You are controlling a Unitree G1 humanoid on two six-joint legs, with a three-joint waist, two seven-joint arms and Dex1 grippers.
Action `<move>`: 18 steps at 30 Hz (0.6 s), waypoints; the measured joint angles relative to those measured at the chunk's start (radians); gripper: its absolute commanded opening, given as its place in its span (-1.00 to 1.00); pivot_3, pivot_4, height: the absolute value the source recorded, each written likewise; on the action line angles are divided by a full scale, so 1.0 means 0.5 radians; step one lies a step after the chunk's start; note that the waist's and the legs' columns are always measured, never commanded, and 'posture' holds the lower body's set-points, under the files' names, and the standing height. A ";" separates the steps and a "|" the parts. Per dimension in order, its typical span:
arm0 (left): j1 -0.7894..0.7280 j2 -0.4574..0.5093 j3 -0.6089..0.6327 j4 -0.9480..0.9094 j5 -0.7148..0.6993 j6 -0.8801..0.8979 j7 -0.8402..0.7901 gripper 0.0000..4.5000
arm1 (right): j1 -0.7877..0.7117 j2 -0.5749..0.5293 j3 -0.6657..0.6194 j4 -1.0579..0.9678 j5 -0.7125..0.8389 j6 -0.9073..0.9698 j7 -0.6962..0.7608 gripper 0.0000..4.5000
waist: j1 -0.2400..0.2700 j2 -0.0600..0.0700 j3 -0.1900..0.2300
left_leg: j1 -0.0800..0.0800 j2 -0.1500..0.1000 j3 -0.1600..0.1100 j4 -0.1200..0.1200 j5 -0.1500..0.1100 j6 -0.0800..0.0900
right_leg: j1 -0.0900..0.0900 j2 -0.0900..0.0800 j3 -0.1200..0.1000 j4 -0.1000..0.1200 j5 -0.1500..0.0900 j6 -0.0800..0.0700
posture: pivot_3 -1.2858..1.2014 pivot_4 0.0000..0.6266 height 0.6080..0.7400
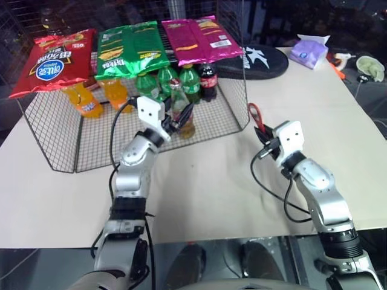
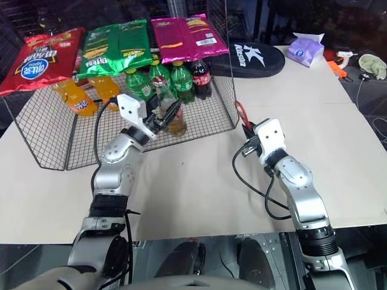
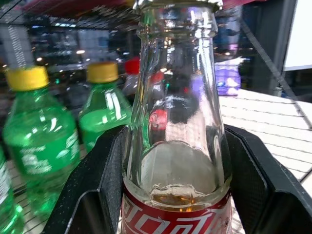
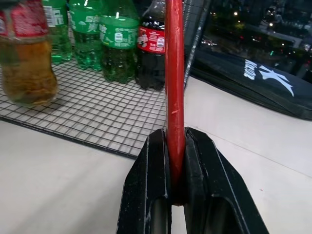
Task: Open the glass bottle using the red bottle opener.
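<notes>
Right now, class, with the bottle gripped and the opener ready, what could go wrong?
1. The left tool grips the glass bottle low, so prying at the cap could tilt it.
2. The right tool pinches the red bottle opener by its thin end; it may twist.
3. Green bottles stand close behind and could be knocked.

Two arms of silver-grey metal segments joined by black ribbed collars. Each wrist carries a white rectangular housing with small dark screw holes. A black cable loops from each housing back along the forearm. The left tool point(image 1: 175, 124) and right tool point(image 1: 263, 145) each consist of two black fingers point(image 4: 146, 190) with a matt, finely grained surface.
</notes>
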 measured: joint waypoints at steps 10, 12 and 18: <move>0.291 0.073 -0.161 -0.572 -0.124 0.361 -0.116 0.03 | -0.043 0.001 -0.002 0.019 -0.111 -0.116 -0.045 -1.00 | -0.007 0.000 0.000 | 0.002 0.001 0.002 0.000 0.000 0.000 | 0.000 0.001 0.002 0.001 0.000 0.000 | 0.03 -0.52 1.00; 0.324 0.071 -0.193 -0.572 -0.120 0.374 -0.129 0.03 | -0.076 -0.003 0.008 0.028 -0.175 -0.188 -0.052 -1.00 | -0.005 0.000 0.000 | 0.001 0.002 0.002 0.000 0.000 0.000 | 0.000 0.001 0.002 0.001 0.000 0.000 | 0.03 -0.52 1.00; 0.367 0.018 -0.281 -0.570 -0.059 0.310 -0.132 0.03 | -0.171 -0.009 0.130 0.029 -0.374 -0.400 -0.053 -1.00 | -0.006 0.000 0.000 | 0.002 0.002 0.002 0.000 0.000 0.000 | 0.000 0.001 0.002 0.001 0.000 0.000 | 0.03 -0.52 1.00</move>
